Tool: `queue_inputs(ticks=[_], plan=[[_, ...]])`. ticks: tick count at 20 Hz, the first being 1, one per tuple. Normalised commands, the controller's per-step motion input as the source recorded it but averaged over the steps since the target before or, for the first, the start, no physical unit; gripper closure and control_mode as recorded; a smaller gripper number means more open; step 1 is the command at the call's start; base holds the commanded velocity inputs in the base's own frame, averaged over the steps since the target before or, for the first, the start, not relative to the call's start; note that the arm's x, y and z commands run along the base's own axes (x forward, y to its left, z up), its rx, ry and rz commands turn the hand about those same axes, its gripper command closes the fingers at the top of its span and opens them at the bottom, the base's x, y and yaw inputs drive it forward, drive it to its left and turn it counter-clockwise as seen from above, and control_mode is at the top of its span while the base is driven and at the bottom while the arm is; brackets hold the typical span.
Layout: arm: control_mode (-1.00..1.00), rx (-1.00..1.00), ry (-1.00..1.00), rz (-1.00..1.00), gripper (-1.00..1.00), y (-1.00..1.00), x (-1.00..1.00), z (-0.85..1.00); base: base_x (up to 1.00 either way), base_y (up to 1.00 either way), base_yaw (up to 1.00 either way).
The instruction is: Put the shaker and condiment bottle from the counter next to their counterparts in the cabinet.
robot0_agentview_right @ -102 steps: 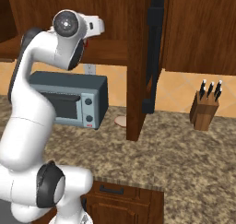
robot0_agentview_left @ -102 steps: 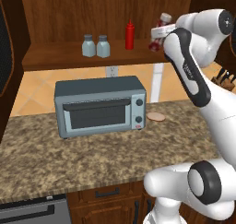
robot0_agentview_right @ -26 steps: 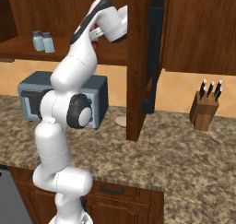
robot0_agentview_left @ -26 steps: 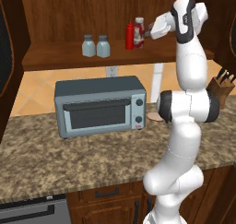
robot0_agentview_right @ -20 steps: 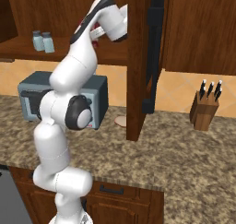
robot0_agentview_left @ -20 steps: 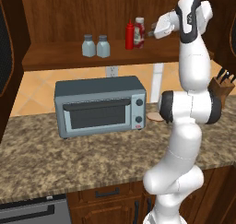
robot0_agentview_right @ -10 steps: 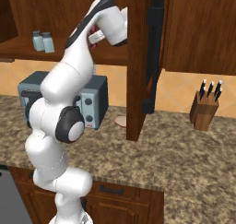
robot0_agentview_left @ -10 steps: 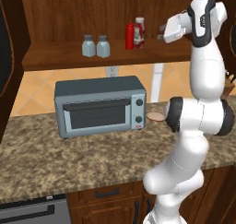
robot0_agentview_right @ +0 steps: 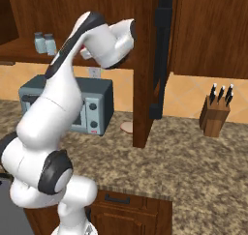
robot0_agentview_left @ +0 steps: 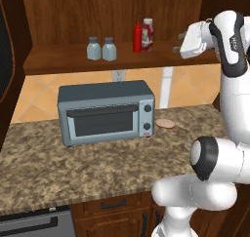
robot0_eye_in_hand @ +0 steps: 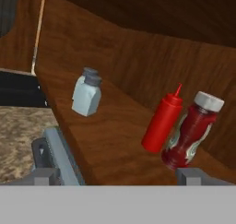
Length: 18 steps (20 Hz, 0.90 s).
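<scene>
On the cabinet shelf point(robot0_agentview_left: 58, 61) two near-identical shakers point(robot0_agentview_left: 93, 48) point(robot0_agentview_left: 109, 49) stand side by side; I cannot tell which came from the counter point(robot0_agentview_left: 97, 167). Further right the condiment bottle point(robot0_agentview_left: 147, 34) stands upright, touching or nearly touching the slim red squeeze bottle point(robot0_agentview_left: 137, 37). My gripper point(robot0_agentview_left: 178, 42) hangs open and empty to the right of the bottles, clear of them. In the hand view the condiment bottle point(robot0_eye_in_hand: 191, 131) and squeeze bottle point(robot0_eye_in_hand: 162, 122) are close ahead, a shaker point(robot0_eye_in_hand: 86, 92) further along the shelf, and the gripper point(robot0_eye_in_hand: 117, 177) has nothing between its fingertips.
A grey toaster oven point(robot0_agentview_left: 105, 111) sits on the counter below the shelf, with a small pink disc point(robot0_agentview_left: 165, 123) beside it. A dark cabinet upright point(robot0_agentview_right: 145, 60) stands just right of my hand. A knife block point(robot0_agentview_right: 215, 114) is at the far right.
My gripper has drawn back to the right, away from the condiment bottle, which stays standing beside the squeeze bottle. The shakers have not moved.
</scene>
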Motion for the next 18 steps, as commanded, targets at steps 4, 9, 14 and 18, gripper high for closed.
queue_inputs(ticks=[4, 9, 14, 18], plan=[[-1.00, 0.01, -0.11, -0.22, -1.00, 0.23, -0.96, 0.00, 0.00, 0.00, 0.00], [-1.00, 0.04, -0.09, -0.26, -1.00, 0.04, -1.00, 0.00, 0.00, 0.00, 0.00], [-1.00, 0.05, -0.07, -0.21, -1.00, 0.02, -1.00, 0.01, 0.00, 0.00, 0.00], [-1.00, 0.13, -0.05, -0.13, -1.00, 0.00, -1.00, 0.23, 0.00, 0.00, 0.00]])
